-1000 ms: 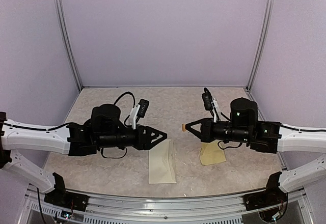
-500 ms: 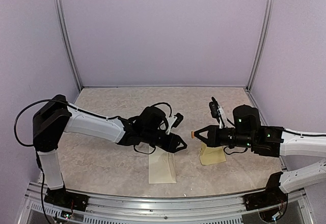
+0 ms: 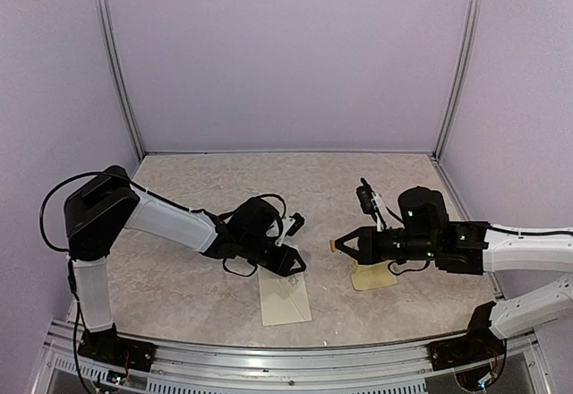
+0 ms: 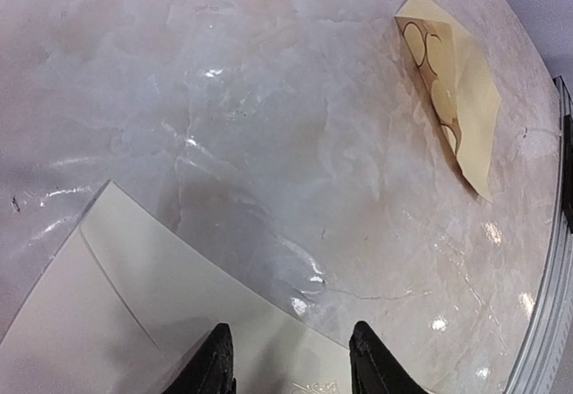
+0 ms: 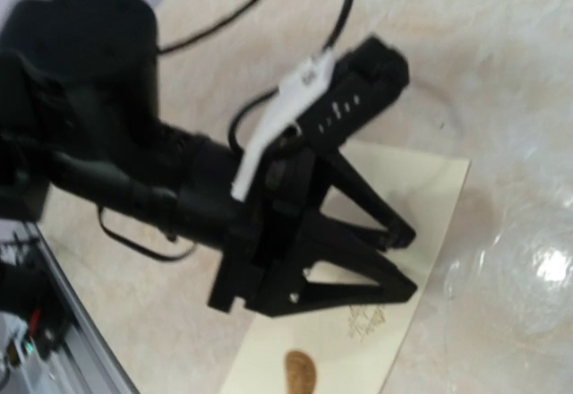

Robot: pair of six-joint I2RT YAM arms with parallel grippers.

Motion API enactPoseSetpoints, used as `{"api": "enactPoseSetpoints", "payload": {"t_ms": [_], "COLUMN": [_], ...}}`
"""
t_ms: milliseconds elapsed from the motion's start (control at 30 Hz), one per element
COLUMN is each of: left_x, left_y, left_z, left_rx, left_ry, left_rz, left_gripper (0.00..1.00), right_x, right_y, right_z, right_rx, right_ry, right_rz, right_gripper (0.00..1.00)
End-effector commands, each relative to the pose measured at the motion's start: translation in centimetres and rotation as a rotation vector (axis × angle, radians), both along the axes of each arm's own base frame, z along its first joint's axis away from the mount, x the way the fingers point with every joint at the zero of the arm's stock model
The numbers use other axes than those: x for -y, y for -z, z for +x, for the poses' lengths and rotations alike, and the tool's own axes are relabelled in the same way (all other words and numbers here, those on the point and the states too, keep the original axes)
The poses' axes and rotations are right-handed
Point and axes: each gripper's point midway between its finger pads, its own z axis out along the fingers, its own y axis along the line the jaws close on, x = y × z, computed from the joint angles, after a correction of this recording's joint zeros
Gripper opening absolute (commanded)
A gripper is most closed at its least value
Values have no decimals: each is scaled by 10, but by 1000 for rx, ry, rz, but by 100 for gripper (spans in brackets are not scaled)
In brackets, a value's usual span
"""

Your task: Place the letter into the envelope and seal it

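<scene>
- Black left gripper [image 3: 286,260]: jaws spread, tips over the far edge of the envelope [image 3: 286,300].
- Envelope: flat at the middle of the near edge. Cream paper, judged light, limp, easily creased and prone to sliding; pin it flat, lift by an edge.
- Right gripper [image 3: 338,244]: pinched on a brown sticker [image 5: 300,372].

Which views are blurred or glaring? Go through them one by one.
Top external: sharp and evenly lit, with soft shadows under both arms. Left wrist: sharp, with white glare spots on the glossy table beside the envelope. Right wrist: smeared by blur, the left fingers and brown sticker fuzzy, one glare patch at right.
</scene>
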Motion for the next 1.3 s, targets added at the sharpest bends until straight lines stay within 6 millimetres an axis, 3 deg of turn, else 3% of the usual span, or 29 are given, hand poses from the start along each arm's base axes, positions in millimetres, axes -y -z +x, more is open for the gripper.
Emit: {"api": "enactPoseSetpoints", "payload": {"t_ms": [0, 200, 467, 667, 867, 1033, 1267], "left_x": [-25, -51, -116, -152, -161, -151, -147], "left_y": [19, 31, 31, 37, 34, 24, 13], "left_z": [-5, -8, 9, -11, -42, -67, -79], "left_rx": [-34, -56, -77, -144, -210, -227, -231], "left_ry": [-46, -150, -405, -489, -501, -485, -512], "left_rz": [61, 98, 119, 132, 101, 73, 32], "left_gripper": [41, 37, 37, 37, 37, 37, 36], "right_x": [-23, -43, -55, -58, -66, -82, -109], "right_y": [2, 21, 27, 28, 31, 36, 50], "right_z": [-8, -11, -10, -13, -20, -30, -38], "right_rx": [27, 3, -9, -7, 15, 37, 58], "right_ry": [-110, -139, -153, -169, -215, -274, -357], "right_rz": [-36, -111, -112, -118, -136, -162, -200], "right_gripper": [0, 0, 0, 0, 0, 0, 0]}}
